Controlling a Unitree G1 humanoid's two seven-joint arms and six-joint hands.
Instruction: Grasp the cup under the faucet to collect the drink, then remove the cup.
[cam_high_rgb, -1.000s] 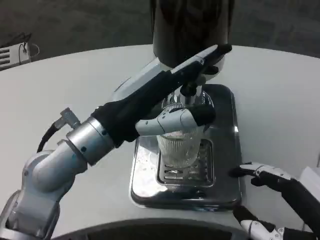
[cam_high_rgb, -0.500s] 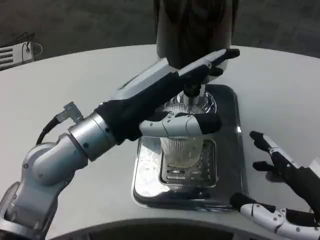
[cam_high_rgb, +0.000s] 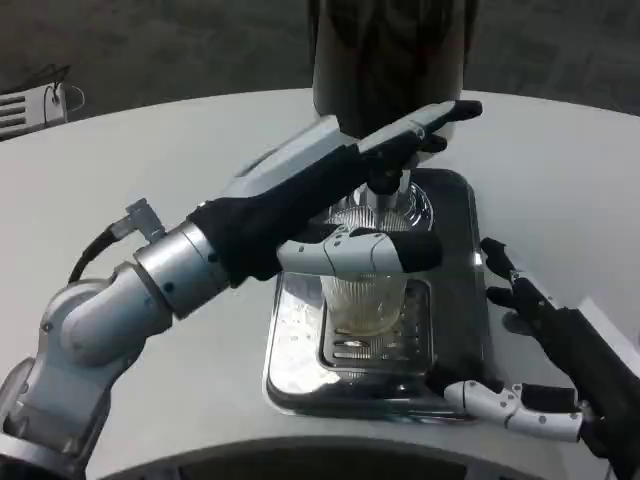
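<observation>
White table (cam_high_rgb: 140, 160) under dim light: a steel drip tray (cam_high_rgb: 470, 300) sits before a dark dispenser (cam_high_rgb: 390, 50). On the tray's grate, a ribbed clear cup (cam_high_rgb: 365, 300) stands upright directly beneath the faucet (cam_high_rgb: 385, 185). The robot's left hand (cam_high_rgb: 340, 215) reaches across from the left, one finger held out straight above the cup, others stretched toward the faucet above. The right hand (cam_high_rgb: 535, 350) hovers just beside the tray's right edge, fingers spread, holding nothing.

Silver forearm (cam_high_rgb: 120, 310), black cable (cam_high_rgb: 95, 262), white-and-black left hand (cam_high_rgb: 340, 190).
</observation>
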